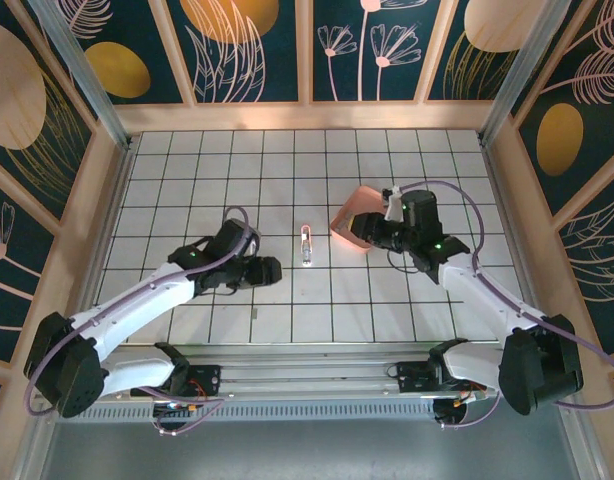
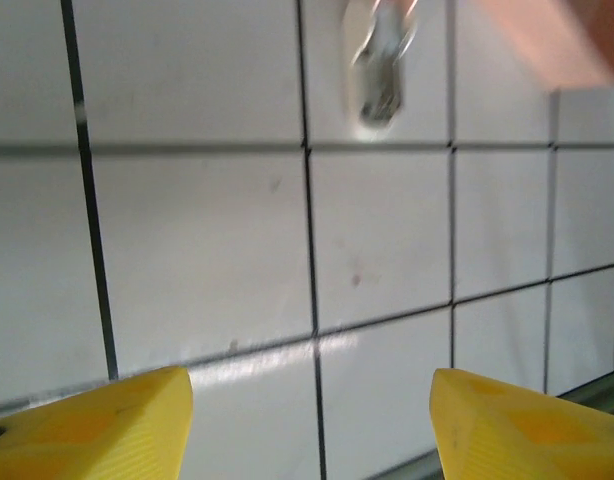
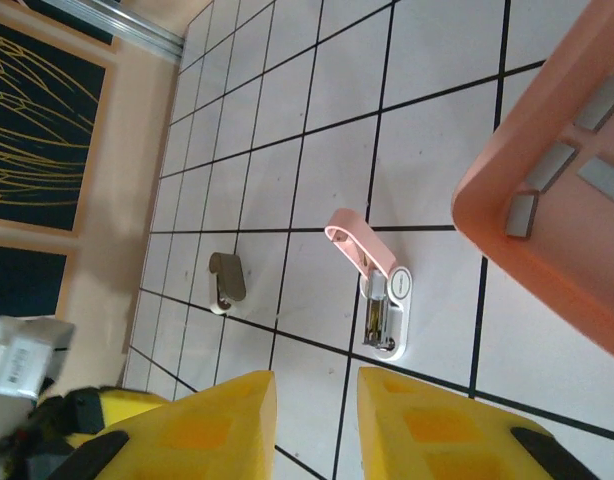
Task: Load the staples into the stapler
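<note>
The stapler [image 1: 306, 245] lies on the white tiles mid-table, its pale pink lid swung open off the white base [image 3: 387, 312]; it appears blurred in the left wrist view as the stapler [image 2: 381, 62]. Several grey staples strips [image 3: 552, 165] lie in the salmon-pink tray [image 1: 345, 222]. My left gripper [image 1: 275, 270] is just left of the stapler, open, its yellow fingers [image 2: 107, 425] wide apart over bare tile. My right gripper [image 1: 360, 231] hovers at the tray's near edge, right of the stapler. Its fingers [image 3: 212, 430] stand a narrow gap apart with nothing between them.
A small taupe-and-white object [image 3: 225, 281] rests on the tiles left of the stapler. The tray's corner [image 2: 562, 40] shows at the upper right of the left wrist view. Wooden walls ring the tiled floor [image 1: 217, 180].
</note>
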